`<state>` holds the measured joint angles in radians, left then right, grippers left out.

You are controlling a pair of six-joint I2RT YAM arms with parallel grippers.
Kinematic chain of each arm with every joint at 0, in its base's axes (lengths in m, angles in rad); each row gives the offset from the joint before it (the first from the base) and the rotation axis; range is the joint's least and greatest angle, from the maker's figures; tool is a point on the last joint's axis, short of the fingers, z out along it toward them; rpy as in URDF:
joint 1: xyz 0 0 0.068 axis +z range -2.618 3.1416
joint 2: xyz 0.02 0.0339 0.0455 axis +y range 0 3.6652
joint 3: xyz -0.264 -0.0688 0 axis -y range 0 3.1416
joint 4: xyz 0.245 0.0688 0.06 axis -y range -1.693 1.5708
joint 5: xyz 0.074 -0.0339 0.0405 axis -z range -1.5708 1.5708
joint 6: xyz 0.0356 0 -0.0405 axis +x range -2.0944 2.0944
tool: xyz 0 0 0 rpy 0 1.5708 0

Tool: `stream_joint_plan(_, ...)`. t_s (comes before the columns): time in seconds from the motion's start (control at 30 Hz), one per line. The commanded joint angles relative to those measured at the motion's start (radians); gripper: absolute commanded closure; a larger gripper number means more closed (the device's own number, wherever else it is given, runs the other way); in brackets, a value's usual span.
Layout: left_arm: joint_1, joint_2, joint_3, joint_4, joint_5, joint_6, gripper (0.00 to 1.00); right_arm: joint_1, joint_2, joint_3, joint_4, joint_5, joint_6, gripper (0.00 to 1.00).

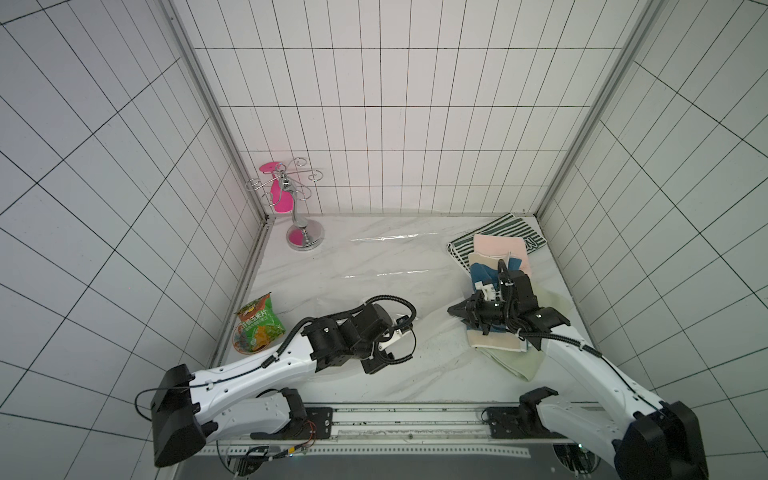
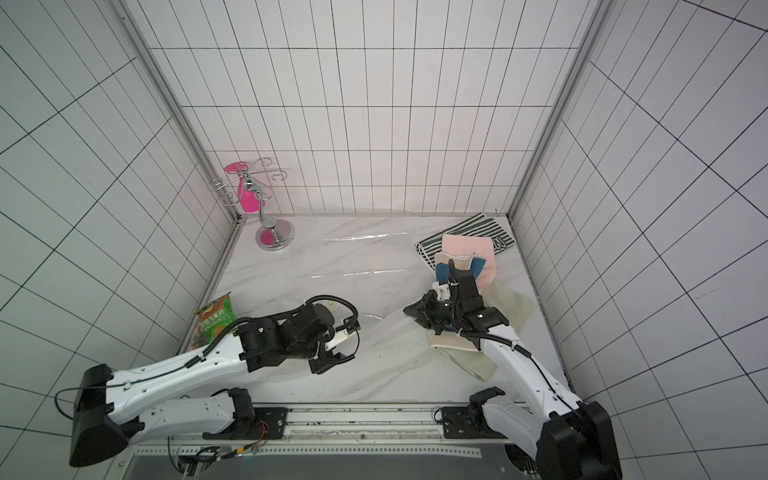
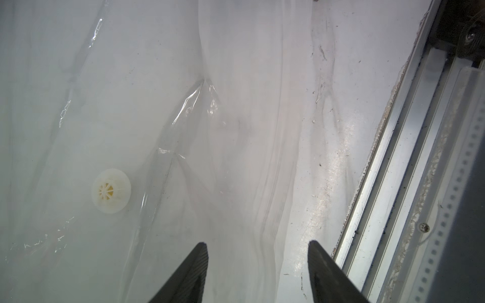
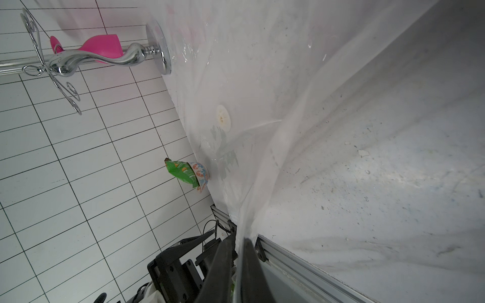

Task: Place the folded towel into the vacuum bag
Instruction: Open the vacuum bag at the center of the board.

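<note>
Well, nearest the front rail, at about six o'clock on the marble surface (image 1: 436, 374), the left hand (image 3: 257, 246) hangs just above the plastic with its fingers (image 3: 194, 267) spread apart and nothing between them. Under it lies the vacuum bag (image 1: 374, 257), clear and crinkly. It is spread flat over the middle of the surface and runs back toward twelve o'clock. Its round white valve (image 3: 111, 190) sits close to that hand.

Over at four o'clock, the right hand (image 4: 237, 241) is pinched nearly closed on a fold of the bag's edge. In the right wrist view the plastic rises off the surface in a taut sheet to the fingertips.

Behind the right arm, from three to two o'clock, the folded towels (image 1: 498, 249) lie in a loose pile outside the bag: pale green nearest, then blue and cream, pink, and a green-striped one at the back wall.

At eight o'clock, a green snack packet (image 1: 257, 320) stands in a small patterned bowl (image 1: 245, 347) by the left wall. Far off at eleven o'clock, a chrome stand (image 1: 304, 237) holds a pink glass (image 1: 280, 198).
</note>
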<state>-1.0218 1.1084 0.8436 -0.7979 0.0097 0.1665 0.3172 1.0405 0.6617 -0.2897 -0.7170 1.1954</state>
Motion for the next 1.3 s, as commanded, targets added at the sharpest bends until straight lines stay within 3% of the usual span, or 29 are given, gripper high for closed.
stream_joint_plan(0.0, -0.011, 0.002, -0.02, 0.036, -0.057, 0.047, 0.37, -0.008, -0.016, 0.052, -0.011, -0.01, 0.008, 0.88)
stream_joint_plan(0.63, -0.014, 0.082, 0.007, 0.054, -0.139, 0.04, 0.4, -0.012, -0.034, 0.047, -0.009, -0.015, 0.013, 0.88)
stream_joint_plan(1.1, -0.013, 0.163, 0.006, 0.122, -0.177, -0.041, 0.59, -0.025, -0.033, 0.05, 0.0, -0.035, 0.011, 0.88)
stream_joint_plan(1.27, -0.01, 0.174, 0.055, 0.125, -0.302, -0.041, 0.73, -0.044, -0.034, 0.025, 0.0, -0.036, 0.015, 0.87)
